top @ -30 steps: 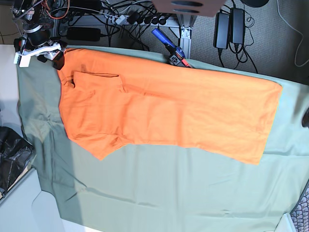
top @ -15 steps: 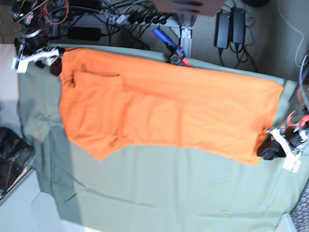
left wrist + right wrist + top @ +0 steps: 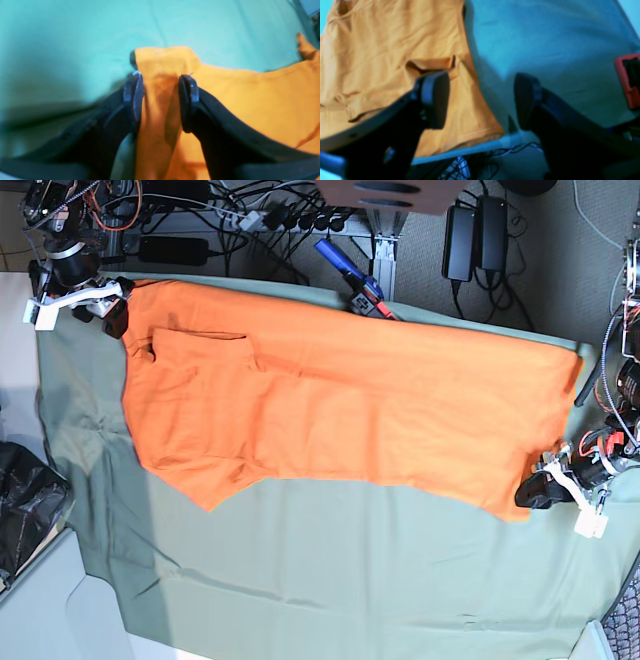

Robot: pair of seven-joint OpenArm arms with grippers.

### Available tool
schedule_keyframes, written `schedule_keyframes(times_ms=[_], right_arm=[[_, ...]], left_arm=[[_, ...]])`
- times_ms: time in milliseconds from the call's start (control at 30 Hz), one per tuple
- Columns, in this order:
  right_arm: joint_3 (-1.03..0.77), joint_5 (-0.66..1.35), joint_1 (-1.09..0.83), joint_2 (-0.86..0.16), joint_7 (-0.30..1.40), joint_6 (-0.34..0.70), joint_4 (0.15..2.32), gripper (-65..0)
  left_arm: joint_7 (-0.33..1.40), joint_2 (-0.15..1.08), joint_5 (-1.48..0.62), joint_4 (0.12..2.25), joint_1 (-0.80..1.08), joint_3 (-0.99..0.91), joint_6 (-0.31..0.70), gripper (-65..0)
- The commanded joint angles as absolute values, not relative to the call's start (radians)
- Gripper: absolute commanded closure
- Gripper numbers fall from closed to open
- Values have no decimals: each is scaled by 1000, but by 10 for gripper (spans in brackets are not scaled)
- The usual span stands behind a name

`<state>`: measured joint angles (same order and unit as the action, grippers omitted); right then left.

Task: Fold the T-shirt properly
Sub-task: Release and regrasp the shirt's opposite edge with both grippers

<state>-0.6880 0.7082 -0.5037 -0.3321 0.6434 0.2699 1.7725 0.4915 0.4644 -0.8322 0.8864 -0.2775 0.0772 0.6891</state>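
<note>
Now my left hand [image 3: 160,100] part open around the T-shirt [image 3: 340,405] hem corner, my right hand [image 3: 482,100] spread wide over its edge, grasping nothing.

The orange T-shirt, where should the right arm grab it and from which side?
Likely the T-shirt shoulder corner next to the right gripper, approached from the far left table edge. In the right wrist view the jaws are open, one finger over fabric, one over the table cloth, straddling the hem, so closing pinches the edge.
</note>
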Motion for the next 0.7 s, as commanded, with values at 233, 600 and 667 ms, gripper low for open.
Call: schedule_keyframes(times_ms=[233,600,667], right_arm=[[-698,726,-505,-349,608,352,1788,-407],[-698,716,-397,-376,601,352,1789,-407],[-698,695,-357,-399,599,351,1789,-407]], left_arm=[[533,468,-905,908,-296,75,698,-253],[550,483,-896,937,-296,68,698,0],[550,497,-897,965,-296,66,698,0]])
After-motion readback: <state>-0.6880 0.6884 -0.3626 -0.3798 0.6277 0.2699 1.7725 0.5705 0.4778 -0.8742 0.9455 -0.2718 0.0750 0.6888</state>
